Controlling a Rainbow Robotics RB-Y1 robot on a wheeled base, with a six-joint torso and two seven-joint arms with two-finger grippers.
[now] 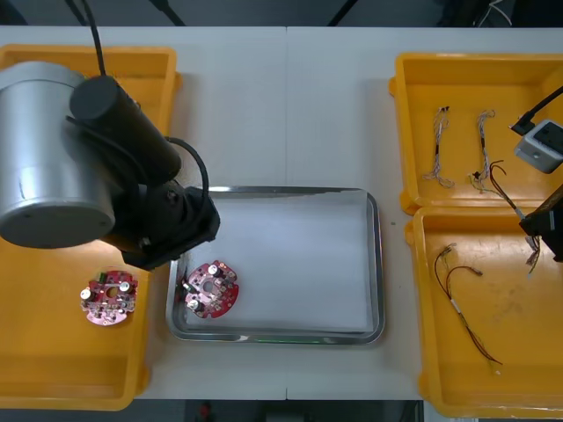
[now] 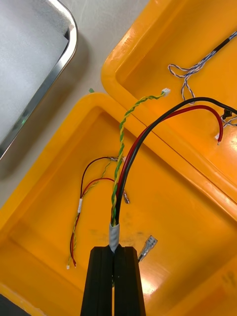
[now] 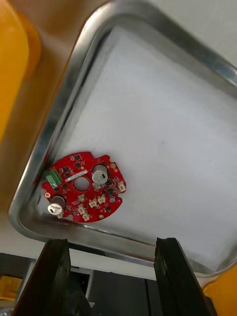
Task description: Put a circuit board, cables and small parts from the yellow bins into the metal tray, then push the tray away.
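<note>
Front view's light table (image 1: 290,105) bears the metal tray (image 1: 380,264); left claw (image 3: 112,242) spread, right claw (image 2: 114,250) pinching cables (image 2: 120,163).

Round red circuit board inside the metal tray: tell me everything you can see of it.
The round red circuit board lies flat, components up, on the white lining in the near-left corner of the metal tray. It has a central hole, a green block, two silvery cylinders and small white connectors. The left gripper hovers above, jaws open, not touching it.

Bright, even overhead light. Glare streaks the rim of the tray (image 1: 380,264) and the floor of a bin (image 2: 187,237); soft shadow edges the tray on the surface (image 2: 94,54).
</note>
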